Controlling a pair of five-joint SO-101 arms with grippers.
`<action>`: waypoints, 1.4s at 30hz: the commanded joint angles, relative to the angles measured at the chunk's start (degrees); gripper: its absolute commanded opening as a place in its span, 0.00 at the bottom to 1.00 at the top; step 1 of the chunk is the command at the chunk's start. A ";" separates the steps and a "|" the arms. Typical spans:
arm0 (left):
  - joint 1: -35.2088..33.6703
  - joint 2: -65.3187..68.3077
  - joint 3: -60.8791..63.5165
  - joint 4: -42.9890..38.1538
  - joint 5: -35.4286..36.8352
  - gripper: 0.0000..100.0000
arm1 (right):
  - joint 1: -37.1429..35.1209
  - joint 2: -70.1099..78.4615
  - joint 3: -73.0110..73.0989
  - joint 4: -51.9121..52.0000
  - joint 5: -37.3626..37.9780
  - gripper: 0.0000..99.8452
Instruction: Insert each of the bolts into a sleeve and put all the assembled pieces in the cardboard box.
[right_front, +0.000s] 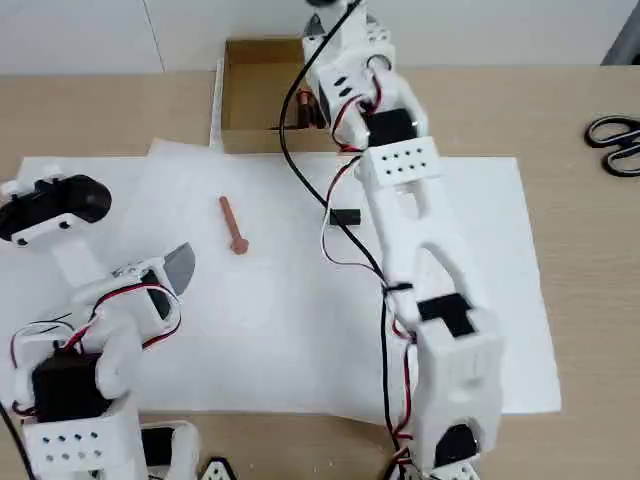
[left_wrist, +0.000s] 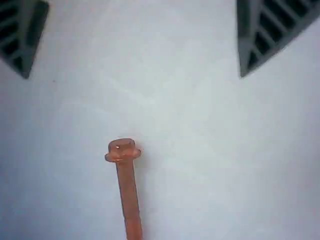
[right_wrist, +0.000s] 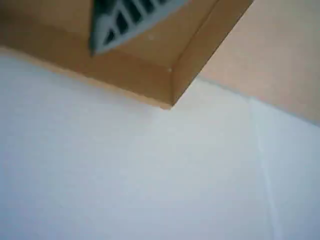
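A copper-coloured bolt (right_front: 233, 225) lies on the white paper, left of centre. In the left wrist view the bolt (left_wrist: 125, 185) lies with its flanged head toward my left gripper (left_wrist: 132, 75), which is open, wide apart and empty, a short way off it. In the high view my left gripper (right_front: 175, 265) is low over the paper, near and left of the bolt. The cardboard box (right_front: 250, 95) stands at the table's far edge. My right gripper (right_front: 312, 105) is at the box's far side. The right wrist view has a corner of the box (right_wrist: 190, 55) above the white surface beyond the table.
White paper (right_front: 280, 330) covers the middle of the wooden table. A small black piece (right_front: 345, 216) lies beside the right arm's cable. Scissors (right_front: 615, 145) lie at the far right edge. The right arm stretches across the paper's right half.
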 joint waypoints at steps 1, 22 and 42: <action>0.00 -0.35 -0.13 0.18 -0.26 0.25 | 0.31 -11.91 -2.99 14.20 0.35 0.17; 0.09 -0.35 -0.13 0.18 -0.26 0.25 | 2.59 -45.93 13.10 63.96 0.62 0.17; 0.00 -0.35 3.03 -0.26 -0.26 0.25 | 4.53 -79.96 68.22 44.97 0.62 0.17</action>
